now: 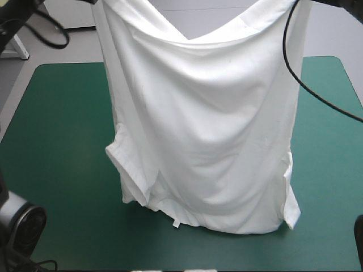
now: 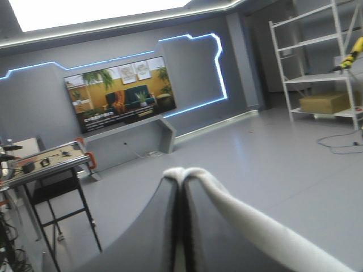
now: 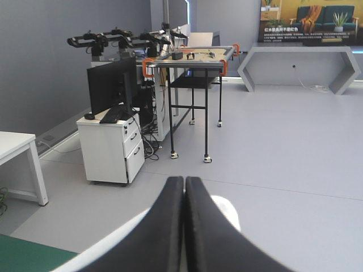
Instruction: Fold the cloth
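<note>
Hem: the lower edge (image 1: 227,226) of the white, short-sleeved fabric T-shirt (image 1: 204,130) lies lowest and nearest, close to the table's near edge and a little right of its middle; whether it rests on the cover or hangs just clear cannot be told.
Tag: a small white tab (image 1: 176,224) sticks out below the hem toward the near edge.
Sleeve: one short sleeve (image 1: 116,153) juts toward the table's left edge, low on the garment.
Table: the flat table's teal-green cover (image 1: 57,141) shows bare on both sides of the garment, out to the left and right edges.
Body: the T-shirt is lifted and hangs as a broad sheet over the table's middle, its top edge sagging in a shallow V between two raised corners that leave the high view toward the far edge.
Left gripper: the left gripper (image 2: 180,175) is raised and looks level; its two broad black fingers (image 2: 153,226) are pressed together in a pointed arch, clamped on the T-shirt, with a white band of fabric draped over the tip and down one side.
Right gripper: the right gripper (image 3: 184,180) is raised likewise; its black fingers (image 3: 164,226) meet along the middle, clamped on the T-shirt, white cloth showing behind both.
</note>
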Robot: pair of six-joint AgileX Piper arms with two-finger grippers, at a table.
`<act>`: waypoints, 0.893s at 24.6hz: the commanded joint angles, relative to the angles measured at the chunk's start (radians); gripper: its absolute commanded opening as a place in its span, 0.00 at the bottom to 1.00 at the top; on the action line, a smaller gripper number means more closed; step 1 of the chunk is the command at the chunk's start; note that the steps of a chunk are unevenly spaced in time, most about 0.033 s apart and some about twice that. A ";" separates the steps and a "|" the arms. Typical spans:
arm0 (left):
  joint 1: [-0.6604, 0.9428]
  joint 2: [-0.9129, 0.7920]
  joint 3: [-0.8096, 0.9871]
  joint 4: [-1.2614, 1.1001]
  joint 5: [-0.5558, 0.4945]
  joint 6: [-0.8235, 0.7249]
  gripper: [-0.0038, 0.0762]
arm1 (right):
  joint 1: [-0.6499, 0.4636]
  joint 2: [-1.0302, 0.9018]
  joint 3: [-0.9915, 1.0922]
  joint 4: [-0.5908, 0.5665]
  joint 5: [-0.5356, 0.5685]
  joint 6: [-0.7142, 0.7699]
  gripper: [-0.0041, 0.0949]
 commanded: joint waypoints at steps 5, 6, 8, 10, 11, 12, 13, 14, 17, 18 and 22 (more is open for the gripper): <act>-0.004 0.108 -0.010 -0.003 -0.489 -0.018 0.04 | 0.000 0.070 -0.159 0.003 -0.362 -0.090 0.02; -0.004 0.108 -0.010 -0.013 -0.537 -0.018 0.04 | 0.000 0.075 -0.188 0.004 -0.378 -0.090 0.02; -0.004 0.108 -0.010 -0.025 -0.615 -0.007 0.04 | 0.000 0.085 -0.235 0.004 -0.390 -0.092 0.02; 0.004 0.108 -0.010 -0.025 -0.586 0.003 0.04 | 0.000 0.097 -0.264 -0.002 -0.345 -0.090 0.02; 0.022 0.119 -0.010 -0.025 -0.511 0.003 0.04 | 0.000 0.113 -0.264 -0.008 -0.279 -0.068 0.02; 0.034 0.138 -0.010 -0.025 -0.446 -0.004 0.04 | 0.000 0.134 -0.262 -0.022 -0.218 -0.027 0.02; 0.054 0.163 -0.010 -0.025 -0.386 -0.021 0.04 | 0.000 0.162 -0.257 -0.045 -0.128 0.027 0.02; 0.069 0.190 -0.010 -0.025 -0.326 -0.051 0.04 | 0.000 0.189 -0.257 -0.065 -0.043 0.065 0.02; 0.102 0.257 -0.010 -0.025 -0.176 -0.166 0.04 | 0.000 0.271 -0.257 -0.115 0.139 0.128 0.02; 0.107 0.277 -0.010 -0.025 -0.134 -0.177 0.04 | 0.000 0.295 -0.257 -0.127 0.185 0.132 0.02; 0.107 0.358 -0.010 -0.018 0.030 -0.177 0.04 | -0.002 0.386 -0.257 -0.173 0.333 0.132 0.02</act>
